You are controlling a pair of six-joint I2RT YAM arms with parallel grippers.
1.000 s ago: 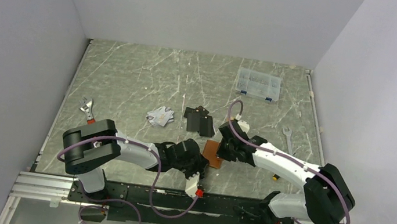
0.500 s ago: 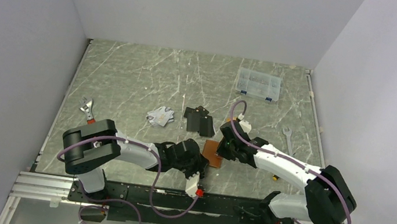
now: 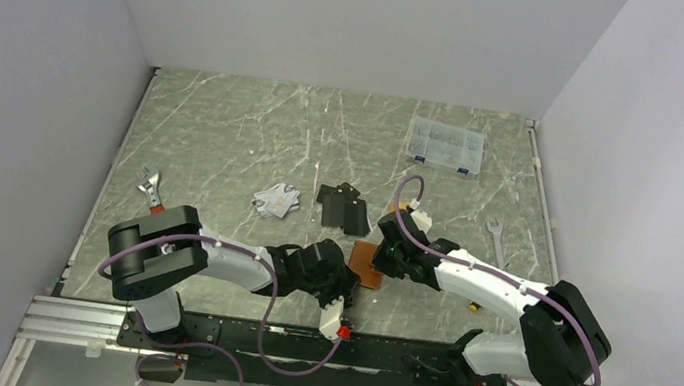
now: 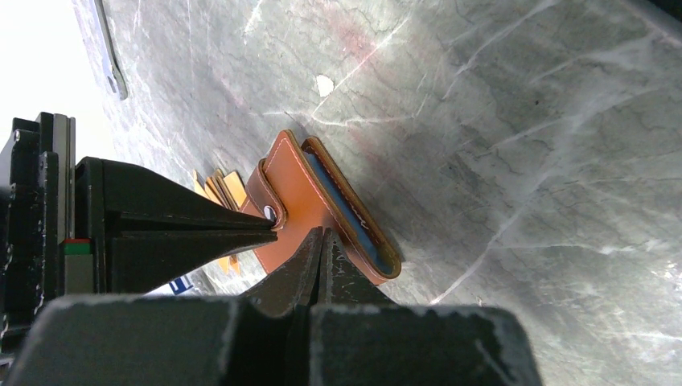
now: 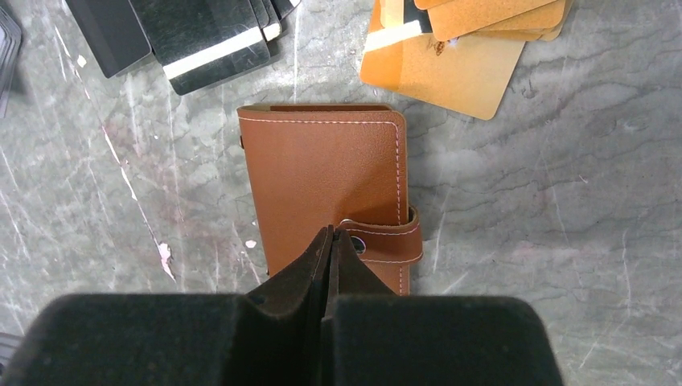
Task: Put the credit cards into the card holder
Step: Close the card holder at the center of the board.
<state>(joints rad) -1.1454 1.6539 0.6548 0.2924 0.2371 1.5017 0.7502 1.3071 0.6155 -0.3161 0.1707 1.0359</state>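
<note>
The card holder (image 5: 322, 173), a tan-brown leather wallet, lies folded shut on the marble table with its snap tab (image 5: 390, 241) wrapped over the edge. My right gripper (image 5: 331, 233) is shut and empty, its tips resting on the leather right beside the tab's snap. My left gripper (image 4: 322, 235) is also shut and empty, its tips against the card holder (image 4: 322, 197) from the other side. Of the credit cards, orange-gold ones (image 5: 450, 56) and black ones (image 5: 201, 32) lie just beyond it. A silver-grey pile (image 3: 276, 200) lies farther left.
A clear plastic compartment box (image 3: 442, 147) stands at the back right. A red-handled adjustable wrench (image 3: 151, 188) lies at the left and a small spanner (image 3: 495, 237) at the right. Grey walls close in three sides.
The right wrist has wobbled slightly over the card holder. The left arm, the card holder and the cards have stayed in place.
</note>
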